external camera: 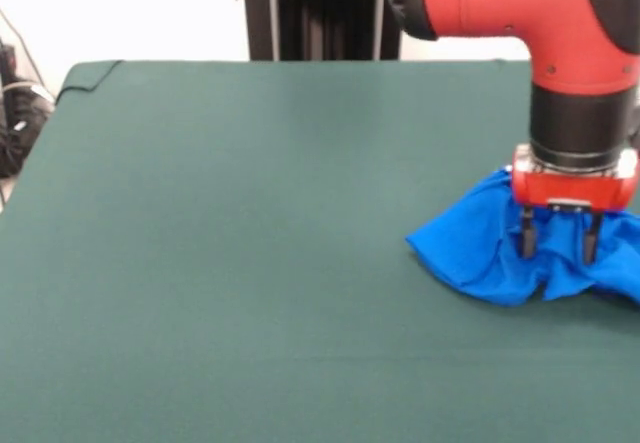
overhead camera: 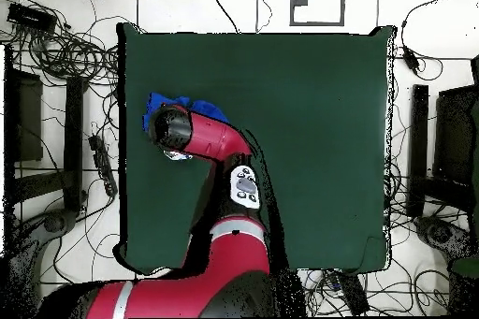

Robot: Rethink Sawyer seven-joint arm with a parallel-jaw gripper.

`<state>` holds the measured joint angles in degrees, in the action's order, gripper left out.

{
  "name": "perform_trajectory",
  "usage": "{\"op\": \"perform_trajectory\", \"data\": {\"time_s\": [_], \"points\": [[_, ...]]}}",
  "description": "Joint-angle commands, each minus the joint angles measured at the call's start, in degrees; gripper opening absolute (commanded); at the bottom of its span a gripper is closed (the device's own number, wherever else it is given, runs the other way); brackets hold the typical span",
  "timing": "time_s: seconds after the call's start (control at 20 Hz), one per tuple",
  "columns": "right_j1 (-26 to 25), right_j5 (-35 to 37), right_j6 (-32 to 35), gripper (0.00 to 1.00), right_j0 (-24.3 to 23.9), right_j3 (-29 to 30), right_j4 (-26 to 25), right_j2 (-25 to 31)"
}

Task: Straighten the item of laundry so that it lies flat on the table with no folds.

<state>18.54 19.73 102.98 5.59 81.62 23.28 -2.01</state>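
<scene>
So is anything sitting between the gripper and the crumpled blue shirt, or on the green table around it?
Nothing visible. The gripper stands directly at the crumpled bright blue T-shirt, fingers apart, and the dark green felt-like table top beside it shows no other objects.

Tangled cables (overhead camera: pixel 65 49) beside black stands (overhead camera: pixel 417 147)

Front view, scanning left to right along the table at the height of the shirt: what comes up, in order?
Bare stretch of the green table → the left edge of the crumpled blue shirt → the gripper, its two fingers apart, standing down into the heaped cloth. The shirt runs on past it to the picture's right edge.
</scene>
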Motion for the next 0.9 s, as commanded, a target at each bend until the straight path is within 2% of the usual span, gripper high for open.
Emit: {"op": "perform_trajectory", "data": {"time_s": [0.05,0.15,0.2,0.55,0.7,0.9], "points": [[-6.5,6.1,10.9,1.0,-0.1,-3.0,-0.7,-3.8],[-6.4,5.6,9.1,1.0,-1.1,-3.1,-1.5,-2.8],[-6.4,5.7,8.9,0.0,-1.0,-3.2,-1.6,-3.0],[-7.2,10.7,9.6,0.0,1.3,-6.5,-3.3,-10.1],[-5.2,12.2,10.9,0.0,2.2,-5.5,-3.4,-12.7],[-1.0,14.2,9.8,0.0,2.8,-4.0,-6.0,-18.7]]}}
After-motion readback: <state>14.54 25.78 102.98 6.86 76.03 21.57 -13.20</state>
